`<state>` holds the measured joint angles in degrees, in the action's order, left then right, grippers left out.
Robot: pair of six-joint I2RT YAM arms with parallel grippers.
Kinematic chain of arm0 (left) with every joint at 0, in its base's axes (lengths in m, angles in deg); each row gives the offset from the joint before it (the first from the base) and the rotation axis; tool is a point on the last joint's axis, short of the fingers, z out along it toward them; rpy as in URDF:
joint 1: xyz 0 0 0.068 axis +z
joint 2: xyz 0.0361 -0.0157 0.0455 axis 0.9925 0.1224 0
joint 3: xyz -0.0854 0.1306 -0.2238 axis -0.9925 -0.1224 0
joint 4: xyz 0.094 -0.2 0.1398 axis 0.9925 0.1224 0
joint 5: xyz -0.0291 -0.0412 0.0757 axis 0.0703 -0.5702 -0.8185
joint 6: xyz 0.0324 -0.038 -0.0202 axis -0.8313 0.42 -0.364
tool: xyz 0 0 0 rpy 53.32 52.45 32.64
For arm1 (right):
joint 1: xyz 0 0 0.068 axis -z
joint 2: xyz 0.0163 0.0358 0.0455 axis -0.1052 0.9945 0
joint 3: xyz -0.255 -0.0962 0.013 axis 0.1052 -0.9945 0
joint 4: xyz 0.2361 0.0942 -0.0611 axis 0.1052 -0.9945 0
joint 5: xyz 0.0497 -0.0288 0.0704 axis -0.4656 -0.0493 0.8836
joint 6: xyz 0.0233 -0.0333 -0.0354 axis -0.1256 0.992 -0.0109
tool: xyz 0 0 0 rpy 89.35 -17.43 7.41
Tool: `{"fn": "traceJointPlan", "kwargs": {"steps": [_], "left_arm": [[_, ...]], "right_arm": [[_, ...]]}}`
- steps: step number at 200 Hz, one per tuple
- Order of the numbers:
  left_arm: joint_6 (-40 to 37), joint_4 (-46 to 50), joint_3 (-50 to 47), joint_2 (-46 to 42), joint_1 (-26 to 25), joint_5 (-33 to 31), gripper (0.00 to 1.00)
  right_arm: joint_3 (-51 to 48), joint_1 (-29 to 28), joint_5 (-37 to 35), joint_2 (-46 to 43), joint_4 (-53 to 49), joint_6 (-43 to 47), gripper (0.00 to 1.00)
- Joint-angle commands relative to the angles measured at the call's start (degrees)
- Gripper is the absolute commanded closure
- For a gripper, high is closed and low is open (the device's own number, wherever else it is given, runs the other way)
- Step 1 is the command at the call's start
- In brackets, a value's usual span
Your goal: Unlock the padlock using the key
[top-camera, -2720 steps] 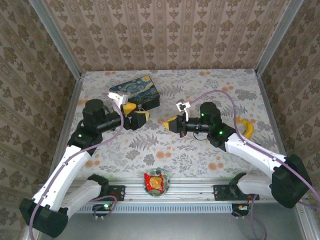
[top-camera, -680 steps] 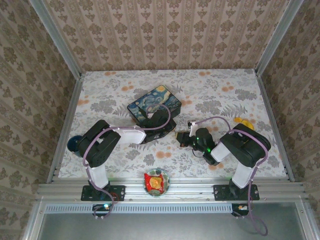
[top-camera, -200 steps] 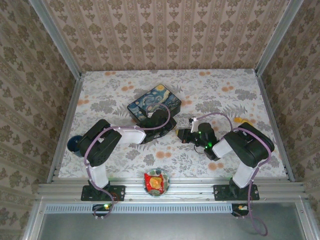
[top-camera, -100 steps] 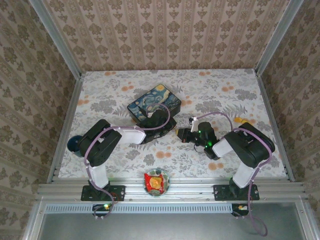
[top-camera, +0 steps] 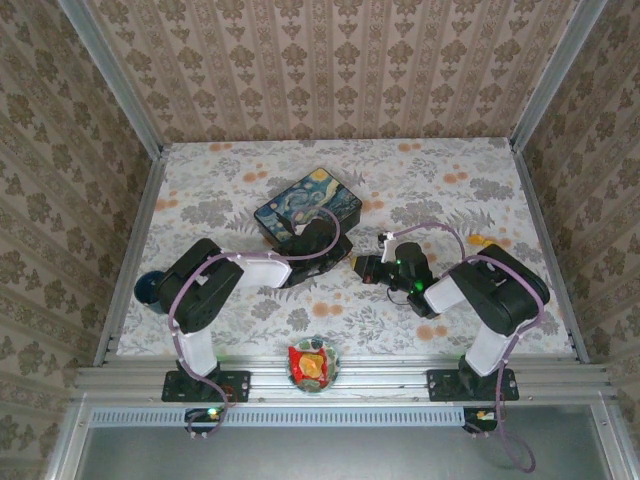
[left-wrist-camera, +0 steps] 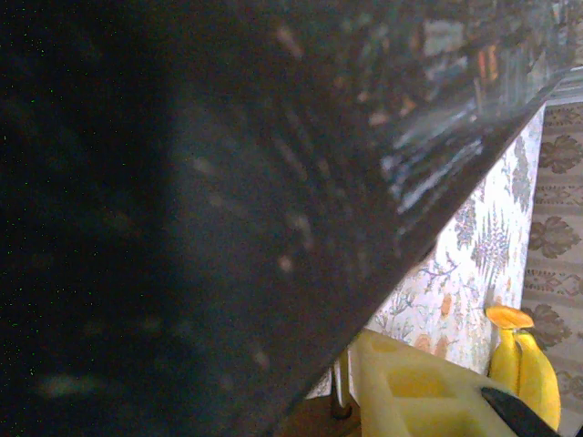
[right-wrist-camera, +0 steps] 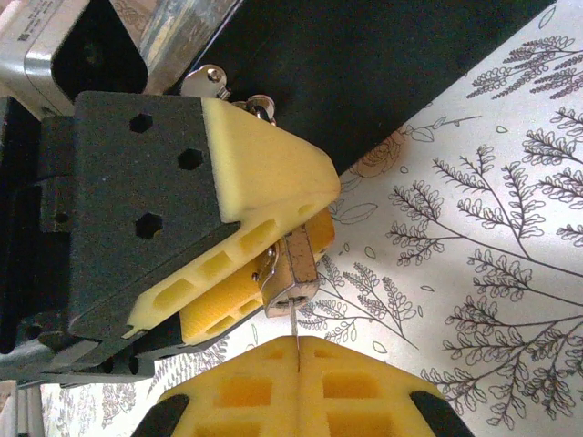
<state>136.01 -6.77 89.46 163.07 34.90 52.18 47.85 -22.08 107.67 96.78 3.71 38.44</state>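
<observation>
In the right wrist view the tiny brass padlock (right-wrist-camera: 297, 266) is pinched between the yellow fingers (right-wrist-camera: 260, 187) of my left gripper (top-camera: 340, 262), keyhole end facing me. My right gripper (right-wrist-camera: 296, 344) is shut on the key (right-wrist-camera: 293, 320). Its thin blade runs straight from between the pads into the keyhole. In the top view my right gripper (top-camera: 363, 268) meets the left one nose to nose at mid-table. The left wrist view catches the silver shackle (left-wrist-camera: 342, 387) beside one yellow finger (left-wrist-camera: 410, 391).
The Starry Night tin (top-camera: 308, 207) sits just behind the left gripper, and its dark side (left-wrist-camera: 228, 200) looms close in the left wrist view. A yellow banana (left-wrist-camera: 524, 364) lies to the right. A blue ball (top-camera: 150, 287) is at the left edge and a snack bowl (top-camera: 313, 365) on the front rail.
My right gripper has edged slightly right, and the left gripper has come closer to it. The left arm and the tin have moved.
</observation>
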Motion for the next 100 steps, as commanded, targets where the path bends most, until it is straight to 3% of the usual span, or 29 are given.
{"fn": "traceJointPlan", "kwargs": {"steps": [1, 100], "left_arm": [[5.4, 3.7, -2.4, 2.0, -1.4, 9.2, 1.0], [5.4, 3.4, -3.0, 1.3, -1.3, 9.2, 1.0]], "right_arm": [[3.3, 1.1, -3.8, 1.6, 6.4, -1.4, 1.0], [5.9, 3.0, -1.4, 1.4, 1.5, -0.1, 1.0]]}}
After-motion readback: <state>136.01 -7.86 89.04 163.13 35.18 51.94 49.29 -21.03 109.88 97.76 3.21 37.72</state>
